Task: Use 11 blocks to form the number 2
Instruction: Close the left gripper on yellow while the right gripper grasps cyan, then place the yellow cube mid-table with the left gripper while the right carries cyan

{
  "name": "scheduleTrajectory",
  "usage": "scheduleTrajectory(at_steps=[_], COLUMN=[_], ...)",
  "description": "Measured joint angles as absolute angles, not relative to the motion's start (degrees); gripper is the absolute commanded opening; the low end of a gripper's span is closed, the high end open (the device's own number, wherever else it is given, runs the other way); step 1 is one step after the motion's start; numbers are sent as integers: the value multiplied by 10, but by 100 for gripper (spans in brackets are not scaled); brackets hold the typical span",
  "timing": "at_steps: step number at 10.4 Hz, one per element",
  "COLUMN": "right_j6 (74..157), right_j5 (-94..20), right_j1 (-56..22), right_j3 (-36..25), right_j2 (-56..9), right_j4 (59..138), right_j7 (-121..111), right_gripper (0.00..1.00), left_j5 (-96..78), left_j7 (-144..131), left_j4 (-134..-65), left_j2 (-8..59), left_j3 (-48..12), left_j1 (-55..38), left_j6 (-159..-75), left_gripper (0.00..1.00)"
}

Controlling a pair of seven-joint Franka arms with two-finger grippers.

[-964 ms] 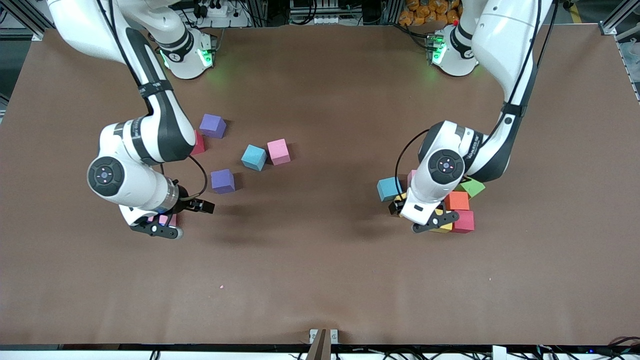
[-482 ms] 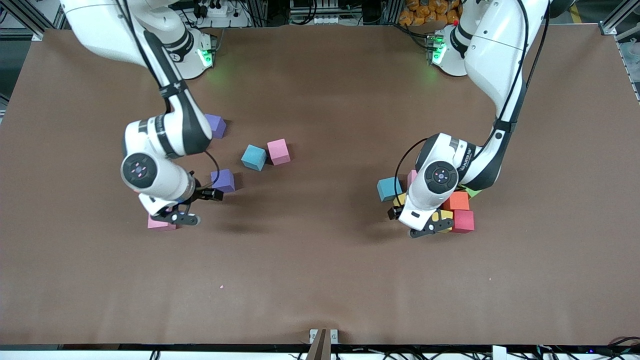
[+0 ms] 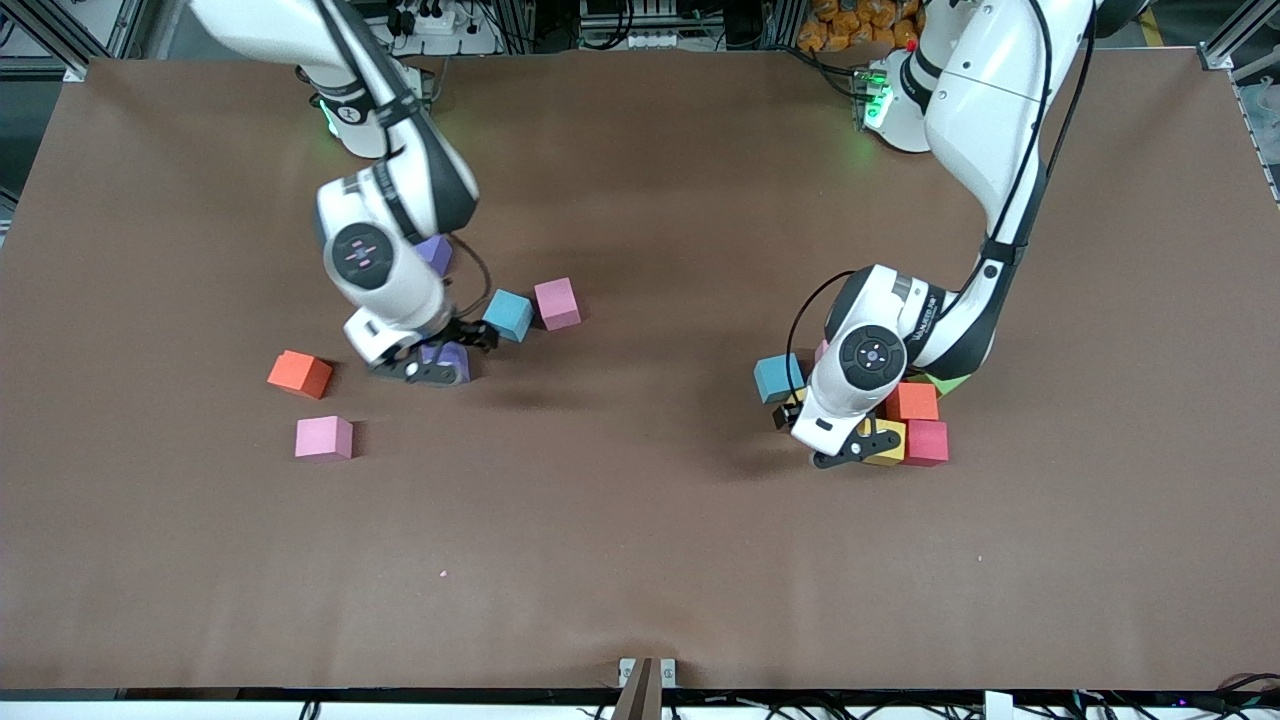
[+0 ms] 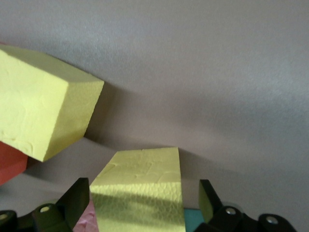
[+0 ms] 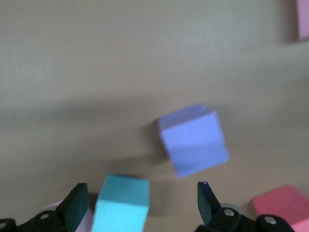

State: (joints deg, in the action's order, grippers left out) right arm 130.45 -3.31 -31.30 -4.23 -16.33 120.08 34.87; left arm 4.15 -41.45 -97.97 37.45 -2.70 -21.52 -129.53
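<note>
— Front view, right gripper [image 3: 443,354]: no longer over the pink cube [image 3: 323,437]. Hangs over a purple cube [image 3: 457,364] now, fingers spread, empty.

— Meaning what for the 2?

— Leaves pink loose on the table [image 3: 640,560] toward the right arm's end and uncovers an orange cube [image 3: 300,374] near it. Reads as a change of target, not a placement. No digit anywhere yet, only scattered cubes.

— And up close?

— Right wrist view: blue cube [image 5: 120,205] framed between the open fingers, a purple cube [image 5: 194,140] near it, neither touched. Hard to say which gets picked.

— Left gripper [image 3: 838,440]?

— Barely shifted; stays low over the pile [image 3: 925,442] at the left arm's end. Left wrist view: jaws wide, straddling a yellow cube [image 4: 140,191], seemingly not squeezing yet. Second yellow [image 4: 43,111] close by.
</note>
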Motion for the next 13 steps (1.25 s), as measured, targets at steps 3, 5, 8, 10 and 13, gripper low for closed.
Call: scheduleTrajectory(at_steps=[3,5,8,10,13], right_j6=[1314,1327,1357,1374,1388], right_j5=[-71,-116,-125,-129,-158], right_j1=[-323,-323,-324,-330,-345], right_j3=[-45,-46,-45,-43,-42], right_j2=[-163,-163,-168,-178,-202], right_j4=[1238,1243,1249,1256,1259], right_j7=[389,389,389,396,399], right_gripper=[100,100,100,100,100], left_j5=[36,34,34,34,34], left_j7=[-416,-416,-417,-417,-417], left_j4=[-980,-980,-979,-974,-968], left_j2=[375,375,374,366,320], left_j3=[-30,-33,-33,-33,-34], left_j1=[-216,-216,-216,-216,-216], left_j6=[-1280,-1279,-1278,-1267,-1219], left_gripper=[100,79,57,52,53])
